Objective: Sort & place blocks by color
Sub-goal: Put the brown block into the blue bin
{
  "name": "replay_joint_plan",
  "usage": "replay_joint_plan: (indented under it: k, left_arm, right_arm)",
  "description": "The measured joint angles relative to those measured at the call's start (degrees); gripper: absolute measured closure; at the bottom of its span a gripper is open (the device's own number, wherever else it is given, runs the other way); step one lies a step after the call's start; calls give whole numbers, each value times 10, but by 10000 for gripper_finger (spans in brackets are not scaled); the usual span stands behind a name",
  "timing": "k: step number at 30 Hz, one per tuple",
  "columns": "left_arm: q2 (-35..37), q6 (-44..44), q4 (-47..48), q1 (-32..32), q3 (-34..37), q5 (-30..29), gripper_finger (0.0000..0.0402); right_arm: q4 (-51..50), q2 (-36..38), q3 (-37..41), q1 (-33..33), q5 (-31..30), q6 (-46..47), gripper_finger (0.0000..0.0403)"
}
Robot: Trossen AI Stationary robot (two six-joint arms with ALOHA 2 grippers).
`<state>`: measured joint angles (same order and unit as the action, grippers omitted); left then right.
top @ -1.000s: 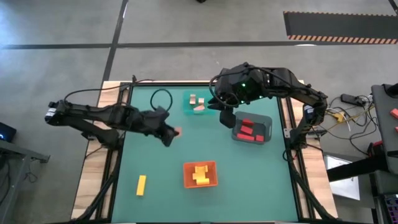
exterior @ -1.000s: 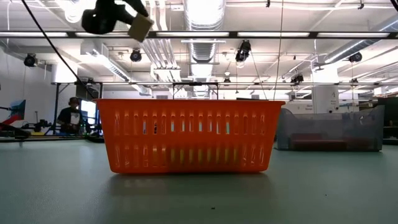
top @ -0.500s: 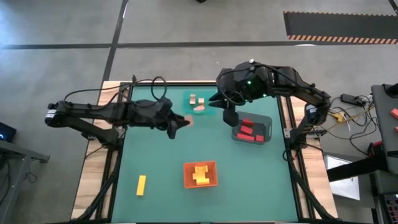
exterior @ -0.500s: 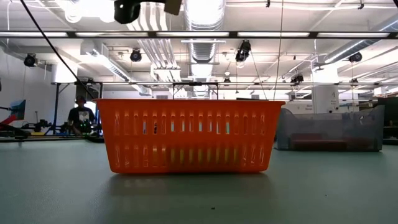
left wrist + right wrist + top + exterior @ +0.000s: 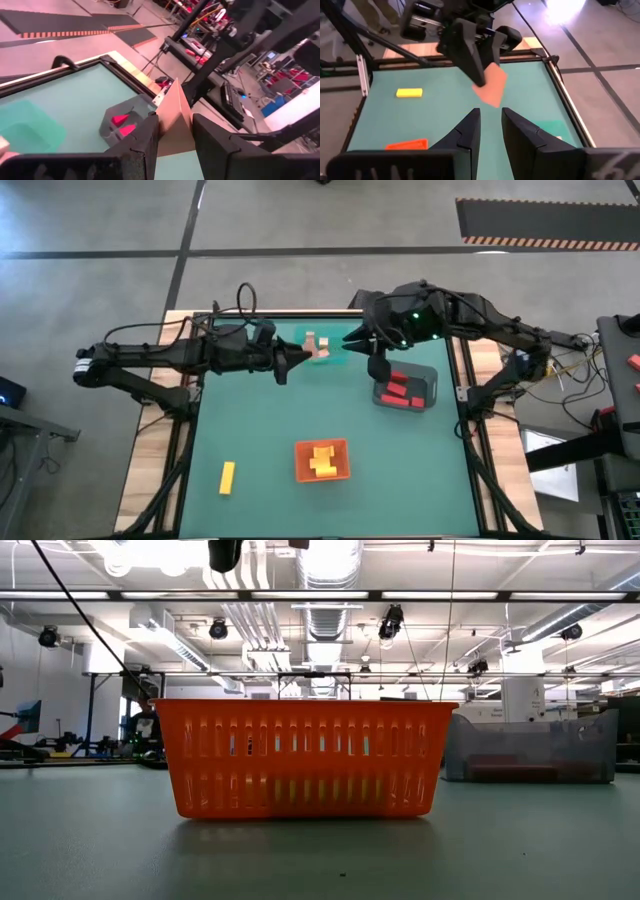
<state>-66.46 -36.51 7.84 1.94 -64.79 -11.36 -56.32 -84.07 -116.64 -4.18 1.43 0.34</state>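
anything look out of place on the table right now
One yellow block lies alone on the green mat, outside the orange tray that holds the other yellow pieces. The left gripper holds a tan block beside the teal tray. Nothing looks spilled or damaged.

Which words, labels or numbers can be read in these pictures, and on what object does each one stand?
None: no readable text shows on the orange tray, grey tray, teal tray, or the tan block in the left tool.
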Motion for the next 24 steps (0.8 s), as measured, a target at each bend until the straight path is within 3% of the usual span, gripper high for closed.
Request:
replay_joint_plan:
  k: [9, 13, 24]
  left_arm:
    - [-22, 0, -1, 36, -4, 7, 308]
    - [-56, 0, -2, 61, -25, 52, 308]
    - [-189, 58, 9, 128, -141, 109, 308]
  right_arm:
    - [142, 120, 206, 0, 0, 48, 335]
    - [185, 162, 274, 0, -1, 77, 335]
    - [232, 215, 356, 0, -4, 112, 335]
